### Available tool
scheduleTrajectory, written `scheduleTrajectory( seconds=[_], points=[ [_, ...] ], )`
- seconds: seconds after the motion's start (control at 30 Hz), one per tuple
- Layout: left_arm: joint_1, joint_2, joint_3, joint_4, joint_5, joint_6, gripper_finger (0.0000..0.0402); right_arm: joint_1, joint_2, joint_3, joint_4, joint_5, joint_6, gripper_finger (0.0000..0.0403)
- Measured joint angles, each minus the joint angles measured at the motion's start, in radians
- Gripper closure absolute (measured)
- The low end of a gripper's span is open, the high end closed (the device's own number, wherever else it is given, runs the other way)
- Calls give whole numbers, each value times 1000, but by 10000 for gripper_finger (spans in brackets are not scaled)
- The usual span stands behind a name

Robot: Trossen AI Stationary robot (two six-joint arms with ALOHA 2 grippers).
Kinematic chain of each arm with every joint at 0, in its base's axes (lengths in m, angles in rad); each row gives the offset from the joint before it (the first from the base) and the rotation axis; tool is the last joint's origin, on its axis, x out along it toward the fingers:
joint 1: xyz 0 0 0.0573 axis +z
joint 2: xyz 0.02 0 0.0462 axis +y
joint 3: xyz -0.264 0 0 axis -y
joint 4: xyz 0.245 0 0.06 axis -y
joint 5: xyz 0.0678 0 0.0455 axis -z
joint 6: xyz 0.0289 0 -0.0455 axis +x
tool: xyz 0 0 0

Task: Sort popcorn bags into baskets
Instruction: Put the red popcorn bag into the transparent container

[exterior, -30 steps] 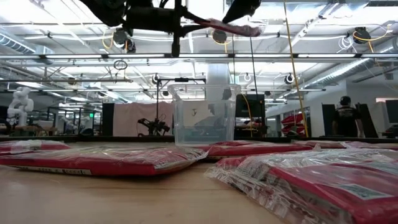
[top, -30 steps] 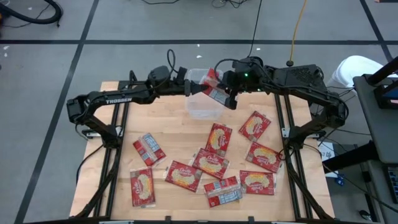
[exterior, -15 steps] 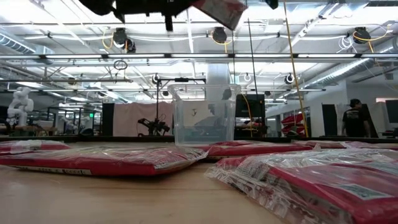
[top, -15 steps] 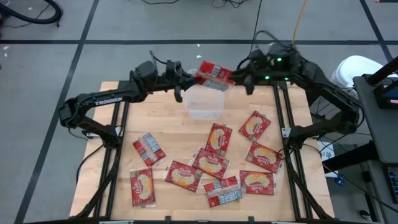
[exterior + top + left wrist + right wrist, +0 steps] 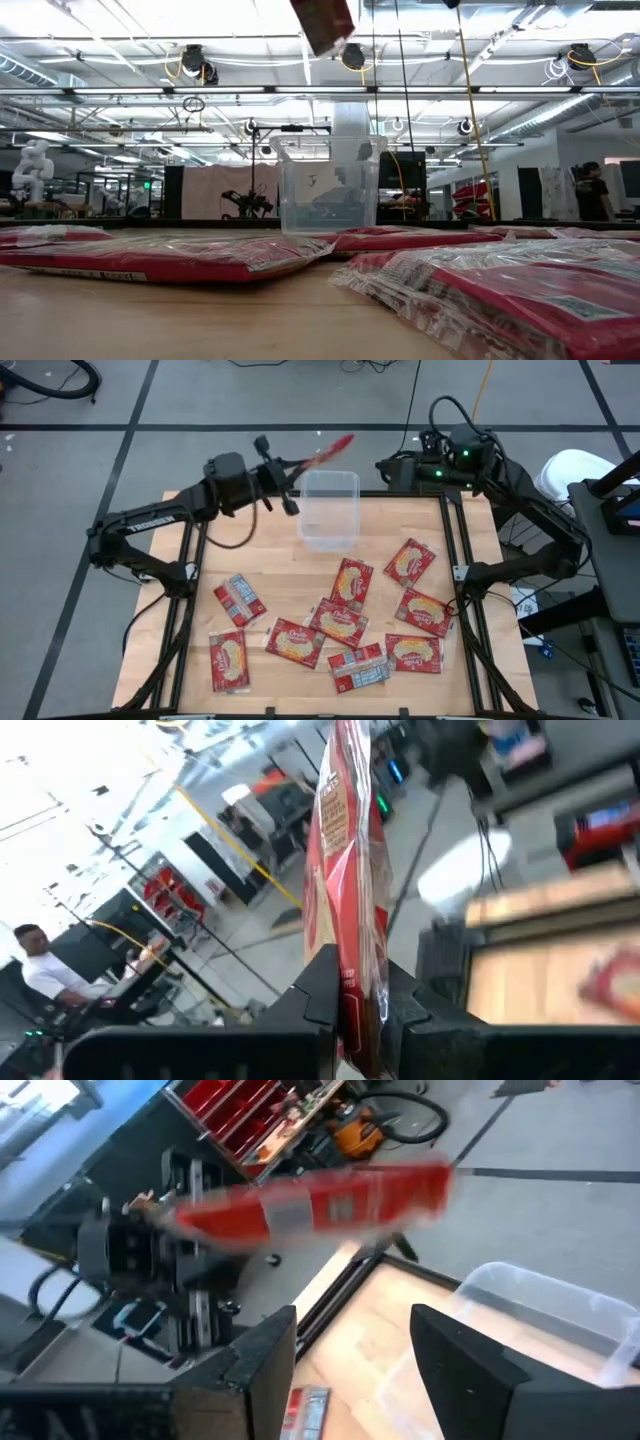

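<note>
Left hand (image 5: pixel 283 470) clamped on one popcorn bag (image 5: pixel 325 452), held edge-up in the air at about 11 o'clock of the clear basket (image 5: pixel 328 510), beside its far rim and not over the opening. Right hand (image 5: pixel 350 1370) open, holding nothing, pulled back off the bench's far right corner.

Risks, as judgement: letting go here likely drops the bag outside the tub or onto its rim; a thin pinch on slick film may slip; a swinging bag may clip the light tub and shift it.

Pale wooden bench (image 5: pixel 200 565), remaining bags (image 5: pixel 352 582) scattered from 5 to 8 o'clock of the basket. Beyond: grey floor with dark lines, cables, bright workshop lighting, a person (image 5: pixel 592 190) standing far off.
</note>
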Motion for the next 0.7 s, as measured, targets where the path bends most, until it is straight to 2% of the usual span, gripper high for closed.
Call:
scheduleTrajectory(
  seconds=[0.13, 0.3, 0.4, 0.7],
  points=[
    [-28, 1, -3, 5, -10, 84, 367, -8, 16, 0, -4, 4, 2, 211],
    [-93, 1, -1, -5, -136, 305, 372, -7, 45, 0, -5, 4, 24, 211],
    [-104, 1, -1, -47, -188, 377, 375, -7, 63, 0, -3, 4, 56, 211],
    [-82, 88, -2, -142, -192, 285, 371, -8, 97, -2, -8, 7, 84, 211]
  ],
)
